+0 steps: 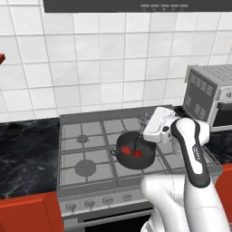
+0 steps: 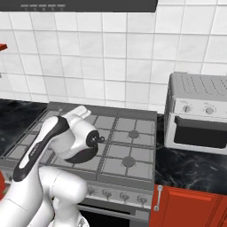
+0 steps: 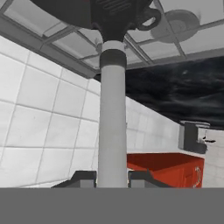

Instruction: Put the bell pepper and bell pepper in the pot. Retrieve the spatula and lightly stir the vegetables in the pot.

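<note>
The spatula (image 3: 111,118) is in the claw (image 3: 111,178), which is closed on its pale, straight handle; the hand view shows the two dark tips pressed against the shaft on either side. From there the handle runs up to a dark collar and a dark slotted blade that reaches toward the pot (image 1: 134,150).

In the left base view the pot sits on the stove (image 1: 81,149), on a burner near the middle of the grates, and both peppers (image 1: 131,152) lie inside it, two small red lumps close together on the bottom. So the loading looks done and the stirring is the step in hand.

The spatula should be light and stiff (a slim rod with a flat head), so it will not bend under a gentle sweep, but a smooth round shaft can twist or slide between two narrow tips. The grip sits well back along the handle, away from the blade, which gives reach into the pot at the cost of leverage. The peppers are small and rounded and will likely roll away from a push.

A toaster oven (image 2: 199,113) stands on the dark counter (image 2: 190,170) right of the stove, well apart from the pot.
</note>
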Robot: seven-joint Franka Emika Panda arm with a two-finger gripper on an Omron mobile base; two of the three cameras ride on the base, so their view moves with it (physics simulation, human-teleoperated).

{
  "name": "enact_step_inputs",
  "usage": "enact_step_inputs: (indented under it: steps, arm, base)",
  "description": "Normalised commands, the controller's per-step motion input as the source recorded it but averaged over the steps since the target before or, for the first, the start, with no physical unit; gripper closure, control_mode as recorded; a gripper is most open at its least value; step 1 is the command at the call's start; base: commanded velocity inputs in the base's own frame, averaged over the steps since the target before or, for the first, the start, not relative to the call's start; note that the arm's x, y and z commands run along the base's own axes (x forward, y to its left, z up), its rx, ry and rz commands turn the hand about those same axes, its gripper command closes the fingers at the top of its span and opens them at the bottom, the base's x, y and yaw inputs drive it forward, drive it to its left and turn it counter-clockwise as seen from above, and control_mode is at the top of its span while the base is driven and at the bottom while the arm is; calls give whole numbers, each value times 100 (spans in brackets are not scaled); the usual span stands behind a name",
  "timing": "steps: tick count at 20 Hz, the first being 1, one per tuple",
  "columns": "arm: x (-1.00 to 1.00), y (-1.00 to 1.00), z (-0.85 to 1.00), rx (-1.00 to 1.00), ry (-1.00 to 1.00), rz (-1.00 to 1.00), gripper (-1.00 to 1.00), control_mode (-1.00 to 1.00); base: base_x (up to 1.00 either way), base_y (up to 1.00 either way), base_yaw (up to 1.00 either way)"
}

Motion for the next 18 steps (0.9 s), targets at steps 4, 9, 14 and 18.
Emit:
enact_step_inputs:
  steps: [4,9,14,18]
  arm:
    - [64,8,-20,-5,0,0,100,-100]
    - [51,0,-32,0,7,3,100,-100]
    - [31,-3,-29,0,10,11,100,-100]
    - [17,-14,-32,0,1,17,100,-100]
  base:
    - [0,0,0]
    - [0,0,0]
    - [0,0,0]
    - [0,0,0]
